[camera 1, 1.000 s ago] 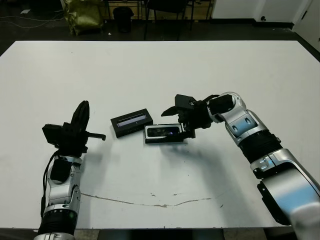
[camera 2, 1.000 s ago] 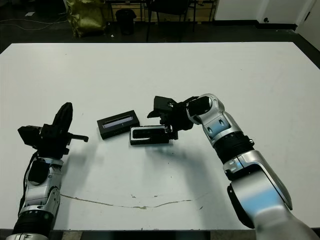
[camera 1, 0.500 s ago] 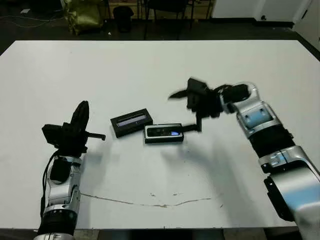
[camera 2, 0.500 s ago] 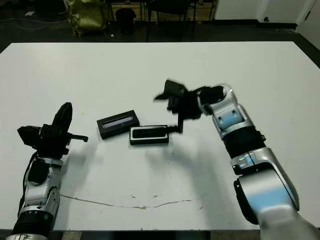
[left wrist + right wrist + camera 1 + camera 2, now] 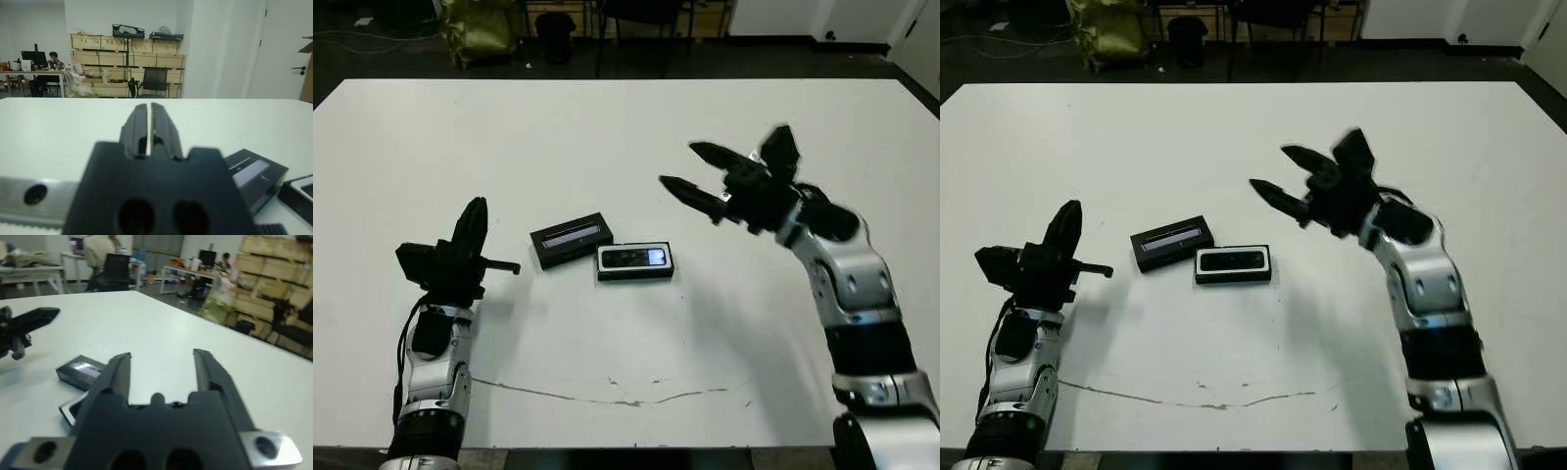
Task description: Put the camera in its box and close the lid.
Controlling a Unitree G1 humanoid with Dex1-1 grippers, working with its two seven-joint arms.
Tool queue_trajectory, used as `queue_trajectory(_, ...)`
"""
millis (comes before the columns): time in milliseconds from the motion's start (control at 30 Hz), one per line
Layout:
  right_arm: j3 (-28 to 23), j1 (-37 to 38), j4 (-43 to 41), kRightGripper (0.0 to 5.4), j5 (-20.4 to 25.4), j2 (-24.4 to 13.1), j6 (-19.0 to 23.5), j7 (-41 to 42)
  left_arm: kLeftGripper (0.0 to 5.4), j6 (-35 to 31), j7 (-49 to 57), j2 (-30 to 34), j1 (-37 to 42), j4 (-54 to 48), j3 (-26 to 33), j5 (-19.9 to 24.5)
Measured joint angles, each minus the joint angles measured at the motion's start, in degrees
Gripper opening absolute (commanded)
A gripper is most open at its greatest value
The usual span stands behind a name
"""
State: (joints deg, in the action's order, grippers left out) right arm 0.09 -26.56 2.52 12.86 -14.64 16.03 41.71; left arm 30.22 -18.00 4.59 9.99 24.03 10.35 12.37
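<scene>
The camera, a slim black bar with a glossy face, lies inside the white-lined box near the table's middle. Touching the box's left end, the lid rests flat with its grey strip up. My right gripper hovers open above the table, up and to the right of the box, holding nothing. At the left, my left gripper is shut and empty, its fingers pointing up, well apart from the lid. In the right wrist view the lid shows beyond the open fingers.
The white table has a thin cracked line near its front edge. Beyond the far edge are a yellow-green bag and chair legs. A person sits at a distant desk in the left wrist view.
My right gripper has pulled away from the box's right end, rising up and to the right, and its fingers now point left. The camera stays in the box. The left arm has not moved.
</scene>
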Motion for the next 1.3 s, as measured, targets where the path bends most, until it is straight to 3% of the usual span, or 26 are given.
queue_trajectory(100,-1.63,4.07,-1.79,1.50,0.11,-0.04,-0.72,-3.50,0.00,-0.04,0.00,0.06,-0.06,-0.27,0.00,-0.01)
queue_trajectory(200,-3.58,8.59,-3.99,0.81,0.22,0.42,-4.05,-7.10,0.00,-0.40,0.00,0.06,-0.15,-0.49,0.02,0.06)
queue_trajectory(333,-4.85,16.81,-10.36,0.01,0.06,4.05,-9.38,-14.15,0.00,-0.53,-0.43,0.11,0.05,-0.21,0.08,0.15)
queue_trajectory(533,-4.63,29.31,-18.41,0.01,-4.18,9.13,-18.56,-23.87,0.00,-0.61,-0.55,0.20,0.39,0.26,0.29,0.42)
queue_trajectory(767,-4.11,37.37,-24.97,0.01,-9.07,13.60,-20.57,-34.46,0.00,-1.20,-0.92,0.79,0.52,0.61,0.35,0.91)
queue_trajectory(1033,-2.61,38.26,-23.61,0.01,-9.46,15.86,-23.29,-37.39,0.00,-5.38,-2.01,3.71,-0.17,-0.91,-0.46,-0.25)
queue_trajectory(1167,-2.40,37.17,-20.42,0.01,-9.28,15.72,-27.79,-37.15,0.00,-9.40,-4.33,7.65,-0.19,-3.42,-1.24,-1.15)
queue_trajectory(1300,-2.25,36.28,-18.85,0.00,-8.63,15.70,-29.45,-36.99,0.60,-15.27,-8.53,12.37,-0.13,-7.73,-2.51,-1.29)
